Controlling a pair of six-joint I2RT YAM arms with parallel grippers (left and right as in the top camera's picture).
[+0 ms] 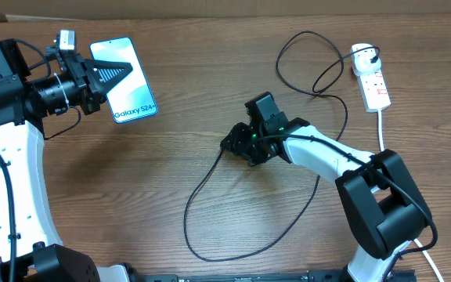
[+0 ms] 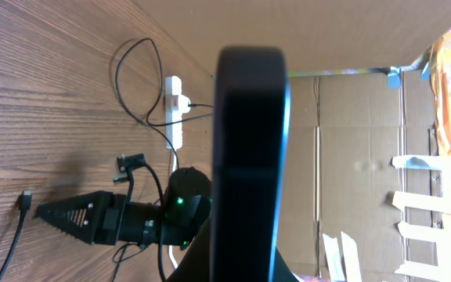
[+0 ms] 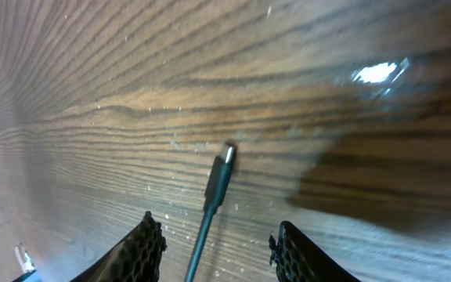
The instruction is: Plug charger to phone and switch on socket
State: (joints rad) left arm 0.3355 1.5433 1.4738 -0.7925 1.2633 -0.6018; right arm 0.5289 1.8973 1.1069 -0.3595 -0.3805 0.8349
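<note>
Soft, even room light falls on the worktop [image 1: 210,86], with faint shadows under the arms. Ahead-right of the right hand [image 3: 219,235] sits a white glare spot, with a dark shadow nearer; the edges smear. The phone [image 2: 249,157] looms dark and unfocused.

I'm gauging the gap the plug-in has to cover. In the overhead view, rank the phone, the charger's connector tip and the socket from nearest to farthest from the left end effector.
1. The phone, gripped in the left end effector, top left of the view.
2. The charger's connector tip, mid-view, lying loose between the open fingers of the right end effector.
3. The socket, far right, near the back.
</note>
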